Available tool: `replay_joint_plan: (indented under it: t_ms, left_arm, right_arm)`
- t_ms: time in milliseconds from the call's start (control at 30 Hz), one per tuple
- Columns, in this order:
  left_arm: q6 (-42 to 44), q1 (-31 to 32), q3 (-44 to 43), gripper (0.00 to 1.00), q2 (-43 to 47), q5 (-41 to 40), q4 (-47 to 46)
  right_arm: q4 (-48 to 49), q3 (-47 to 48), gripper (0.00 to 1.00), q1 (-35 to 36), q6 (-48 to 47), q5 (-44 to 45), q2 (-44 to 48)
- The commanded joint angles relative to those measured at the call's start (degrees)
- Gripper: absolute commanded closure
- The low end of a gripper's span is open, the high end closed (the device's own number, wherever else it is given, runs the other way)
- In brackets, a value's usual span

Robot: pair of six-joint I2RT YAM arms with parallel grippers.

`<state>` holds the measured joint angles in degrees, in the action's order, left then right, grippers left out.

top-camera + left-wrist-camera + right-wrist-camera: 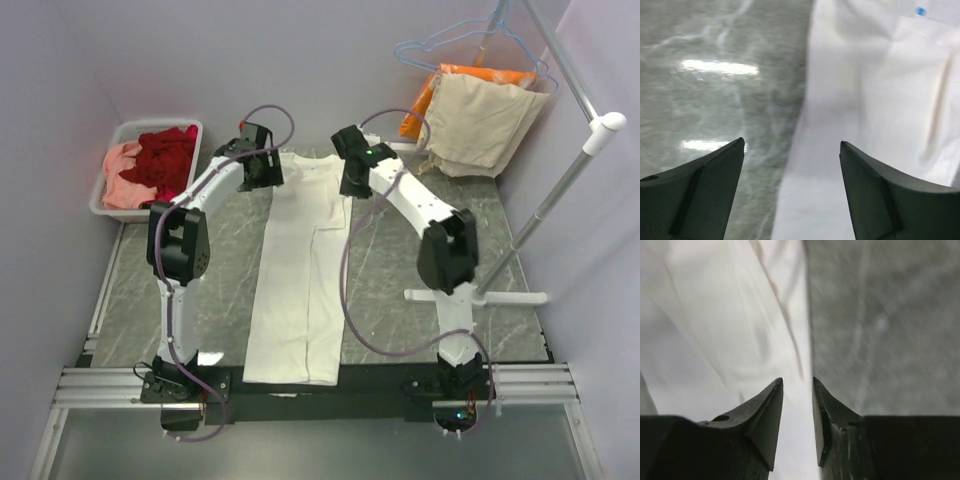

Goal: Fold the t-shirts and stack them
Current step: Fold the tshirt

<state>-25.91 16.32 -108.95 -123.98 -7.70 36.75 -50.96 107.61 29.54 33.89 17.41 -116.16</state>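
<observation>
A white t-shirt [300,270] lies flat down the middle of the table, folded lengthwise into a long narrow strip with its collar at the far end. My left gripper [262,172] hovers at the shirt's far left edge. In the left wrist view it [791,141] is open wide, straddling the edge of the shirt [870,100]. At the far right edge is my right gripper [355,182]. In the right wrist view it [797,379] is open only a narrow gap over the edge of the shirt [715,315], with the cloth lying flat below. Dark red [165,158] and salmon [122,182] t-shirts sit crumpled in a bin.
The white bin [150,127] stands at the far left corner of the table. A beige cloth [485,120] and an orange cloth [470,72] hang at the far right under wire hangers [470,45]. A rack pole [560,190] and its white base [475,296] stand on the right.
</observation>
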Motion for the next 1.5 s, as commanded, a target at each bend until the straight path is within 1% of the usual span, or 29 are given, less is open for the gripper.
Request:
replay_joint_plan:
  t_ms: [0, 67, 100, 133, 200, 233, 267, 300, 333, 367, 533, 633, 767, 867, 1033, 1167, 1267, 1300, 1333, 1367, 1433, 1467]
  left_arm:
    - [0.6, 1.9, -2.5, 0.18, -1.0, 1.6, -3.7]
    - [0.3, 2.5, -3.4, 0.18, -2.5, 1.6, -5.8]
    - [-0.4, 2.6, -3.5, 0.19, -2.9, 0.7, -6.9]
    - [-1.0, 2.8, -3.9, 0.18, -3.5, 0.4, -8.3]
    - [-2.0, 2.9, -6.7, 0.18, -5.7, -1.0, -9.0]
    - [-2.1, 3.0, -8.0, 0.18, -6.7, -1.5, -9.1]
    - [-2.3, 2.9, -11.1, 0.18, -9.0, -2.1, -8.5]
    - [-2.6, 3.0, -12.5, 0.18, -10.0, -2.2, -8.3]
    - [-2.7, 3.0, -13.7, 0.18, -12.1, -1.6, -8.1]
    - [-3.0, 3.1, -15.4, 0.18, -12.9, -1.5, -7.8]
    - [-4.6, 3.2, -15.2, 0.18, -15.2, -0.7, -9.9]
    - [-5.5, 3.2, -15.9, 0.17, -16.4, -0.5, -11.7]
    - [-6.3, 3.2, -19.1, 0.17, -19.1, 0.1, -12.8]
    - [-6.9, 3.3, -22.0, 0.17, -21.4, -2.0, -11.9]
    - [-5.6, 3.1, -23.5, 0.16, -23.3, -7.1, -12.6]
    - [-5.6, 3.1, -22.1, 0.16, -23.2, -7.8, -12.3]
    - [-4.8, 3.1, -21.1, 0.16, -23.0, -8.6, -12.2]
    - [-4.5, 3.1, -21.0, 0.16, -22.8, -8.6, -12.2]
    - [-4.5, 3.0, -21.0, 0.16, -22.8, -8.5, -12.2]
    - [-4.4, 2.8, -20.9, 0.16, -22.6, -7.9, -12.4]
    - [-4.7, 2.5, -21.1, 0.16, -22.6, -6.8, -12.3]
    - [-4.8, 2.1, -21.2, 0.16, -22.6, -6.1, -12.5]
  right_arm:
    - [-3.6, 19.1, 0.64, 0.9, -4.2, -0.4, -16.7]
    - [-0.3, 21.6, 0.66, 0.6, -5.2, -1.1, -18.5]
    - [1.7, 20.9, 0.66, 0.5, -5.7, -1.8, -18.5]
    - [5.7, 18.5, 0.69, 0.3, -5.3, -2.6, -18.2]
    - [9.5, 15.8, 0.74, -0.4, -4.1, -4.7, -17.0]
    - [13.1, 13.1, 0.83, -0.7, -3.6, -6.5, -16.5]
    - [14.6, 12.1, 0.89, -0.9, -3.2, -7.3, -16.2]
    - [16.1, 11.4, 0.93, -1.1, -3.7, -8.4, -15.9]
    - [17.7, 11.0, 1.0, -1.2, -3.9, -9.0, -15.8]
    - [18.3, 11.0, 1.0, -1.2, -4.3, -9.1, -15.9]
    - [20.8, 12.1, 1.0, -1.7, -4.7, -9.2, -17.2]
    - [22.4, 13.0, 1.0, -2.6, -4.0, -11.2, -18.0]
    - [23.5, 14.8, 1.0, -4.0, -3.0, -13.7, -19.8]
    - [22.7, 17.5, 1.0, -5.4, -1.6, -14.6, -22.2]
    - [24.9, 17.3, 1.0, -8.2, 1.2, -17.2, -23.0]
    - [25.5, 19.2, 1.0, -10.1, 3.4, -22.3, -25.5]
    - [25.1, 21.1, 0.95, -10.6, 3.9, -25.3, -27.3]
    - [25.4, 21.1, 0.9, -10.6, 3.7, -26.2, -27.5]
    - [25.6, 21.1, 0.88, -10.6, 3.6, -26.7, -27.7]
    - [25.5, 21.1, 0.82, -10.6, 3.4, -26.6, -28.0]
    - [25.5, 21.1, 0.77, -10.6, 2.9, -26.5, -28.4]
    - [25.4, 21.3, 0.71, -10.7, 2.9, -26.5, -28.5]
